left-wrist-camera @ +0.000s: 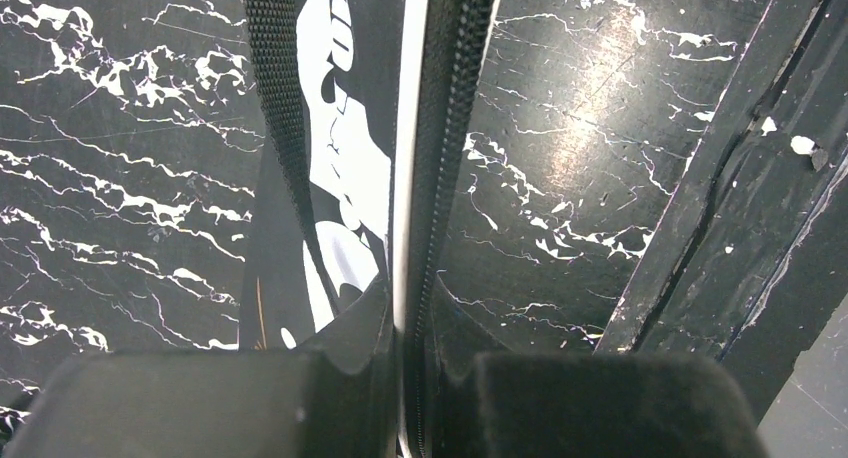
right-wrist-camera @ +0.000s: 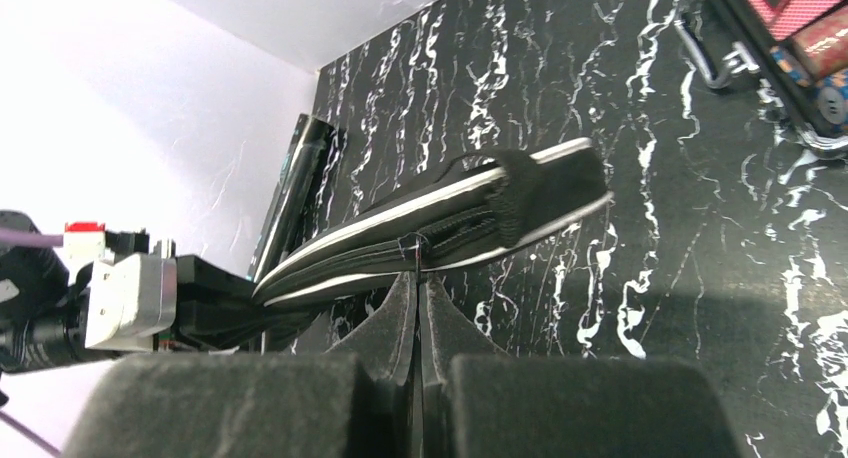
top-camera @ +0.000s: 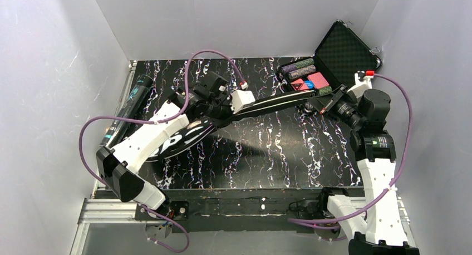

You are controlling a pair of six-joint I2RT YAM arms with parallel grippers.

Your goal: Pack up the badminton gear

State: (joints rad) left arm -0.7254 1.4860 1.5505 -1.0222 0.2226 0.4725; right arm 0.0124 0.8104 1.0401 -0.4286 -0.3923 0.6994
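The long black racket bag (top-camera: 278, 102) with white piping stretches across the marble table from left to right, lifted in the middle. My left gripper (top-camera: 245, 107) is shut on its zipped edge (left-wrist-camera: 425, 178) partway along, and white lettering on the bag (left-wrist-camera: 340, 128) shows beside the jaws (left-wrist-camera: 405, 308). My right gripper (top-camera: 314, 103) is at the bag's narrow end (right-wrist-camera: 520, 193), shut (right-wrist-camera: 415, 273) on the thin zipper pull hanging from it. The black teal-printed tube (top-camera: 131, 102) lies along the left wall, also in the right wrist view (right-wrist-camera: 300, 173).
An open black hard case (top-camera: 339, 54) of coloured poker chips (top-camera: 303, 74) sits at the back right, just behind my right gripper. White walls close in the table on three sides. A black rail (top-camera: 250, 202) runs along the near edge.
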